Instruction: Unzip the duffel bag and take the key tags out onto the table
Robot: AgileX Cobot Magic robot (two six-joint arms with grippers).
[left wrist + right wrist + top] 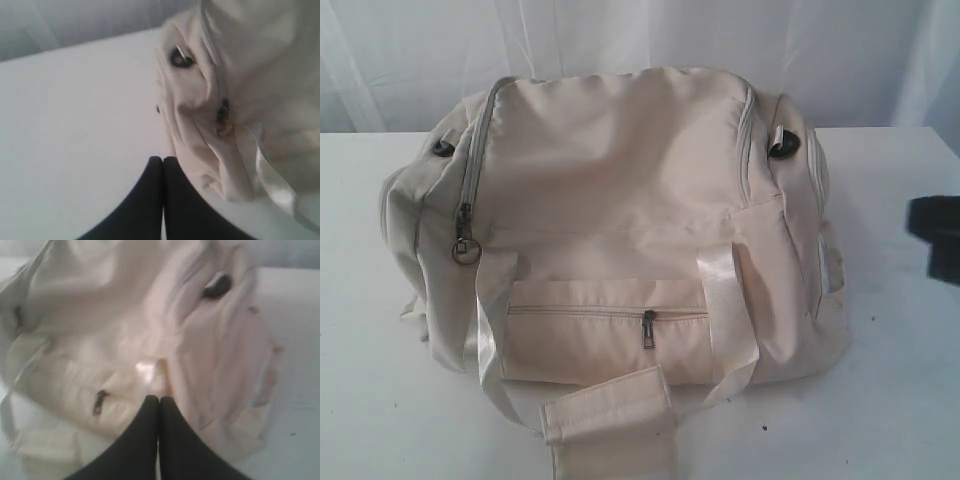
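Left wrist view: we see the left gripper (162, 160) with its two black fingers pressed flat together, nothing between them. It is over the table (75, 125), just beside that end of the duffel bag (260, 75) where the metal pull ring (223, 129) hangs. The right gripper (159, 399) is likewise closed on nothing and faces the bag's front. The bag lies on the table with its main zipper (475, 160) drawn closed down to the ring. The pocket zipper pull (648, 330) sits mid-front, between the webbing handles (725, 290).
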